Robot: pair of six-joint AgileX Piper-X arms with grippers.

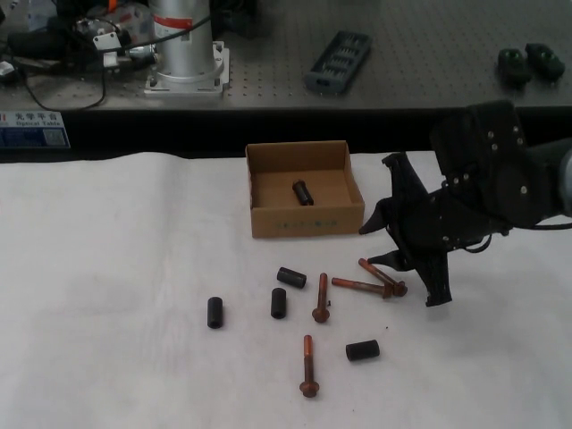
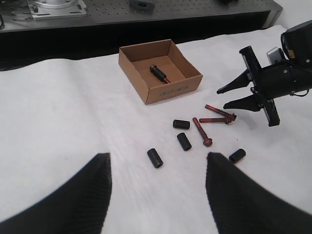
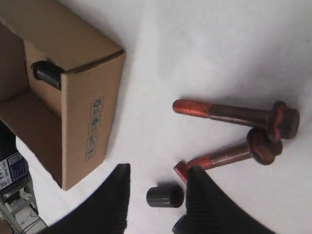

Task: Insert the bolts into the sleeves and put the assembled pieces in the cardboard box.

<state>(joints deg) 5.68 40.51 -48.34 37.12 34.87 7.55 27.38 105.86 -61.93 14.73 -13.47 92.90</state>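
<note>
Right hand: wide open, empty.
Left hand: wide open, empty.
Bolts: 4 loose, 2 with heads touching, near right hand's fingertips.
Cardboard box: beside right hand (1 assembled piece inside).
Sleeves: 4 loose on surface.

cardboard box cut off at edge; sleeve inside half hidden behind its wall

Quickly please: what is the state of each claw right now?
Left claw: open, holding nothing.
Right claw: open, holding nothing.
</note>
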